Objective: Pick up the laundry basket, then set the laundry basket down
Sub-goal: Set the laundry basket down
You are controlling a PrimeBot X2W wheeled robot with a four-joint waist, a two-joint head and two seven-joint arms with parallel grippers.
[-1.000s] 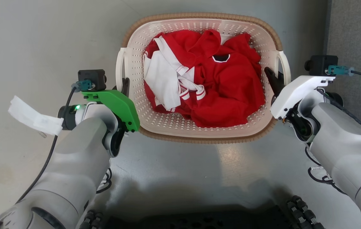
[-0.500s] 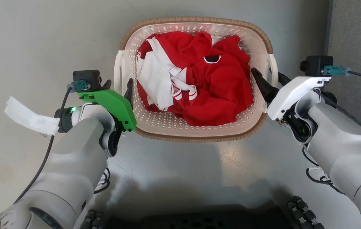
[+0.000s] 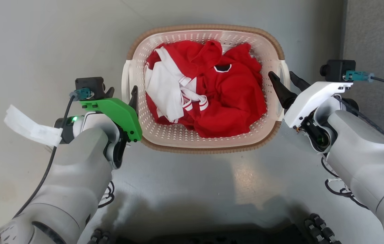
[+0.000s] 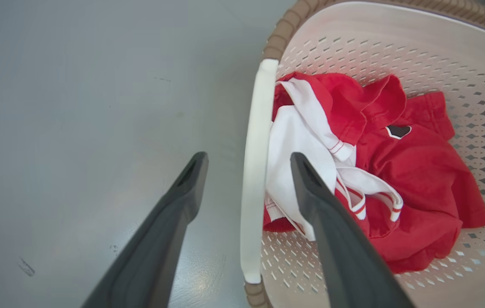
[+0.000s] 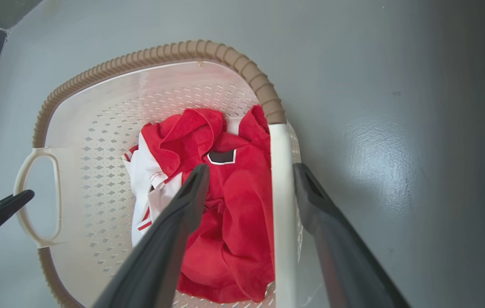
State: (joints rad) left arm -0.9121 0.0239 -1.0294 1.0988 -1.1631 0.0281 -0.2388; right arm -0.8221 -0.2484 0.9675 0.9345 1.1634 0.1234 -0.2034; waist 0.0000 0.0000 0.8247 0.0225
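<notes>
The laundry basket (image 3: 205, 148) is cream-white and perforated with a brown rim. It sits on the grey floor ahead of me and holds red and white clothes (image 3: 219, 98). My left gripper (image 3: 122, 93) is open, one finger on each side of the left white handle (image 4: 259, 107) and touching nothing. My right gripper (image 3: 281, 73) is open as well, straddling the right handle (image 5: 280, 214): one finger over the clothes, the other outside the basket (image 5: 97, 128). The left gripper (image 4: 249, 158) and right gripper (image 5: 251, 167) show wide gaps around the handles.
A darker grey mat (image 3: 375, 34) borders the floor at the far right. My dark wheeled base (image 3: 212, 237) lies along the bottom edge. A white tag (image 3: 29, 125) hangs from the left wrist cable. Bare floor (image 4: 75, 107) lies left of the basket.
Both grippers were shut on the handles one second ago and have opened, letting go. The basket now looks smaller and lower than it did then.
</notes>
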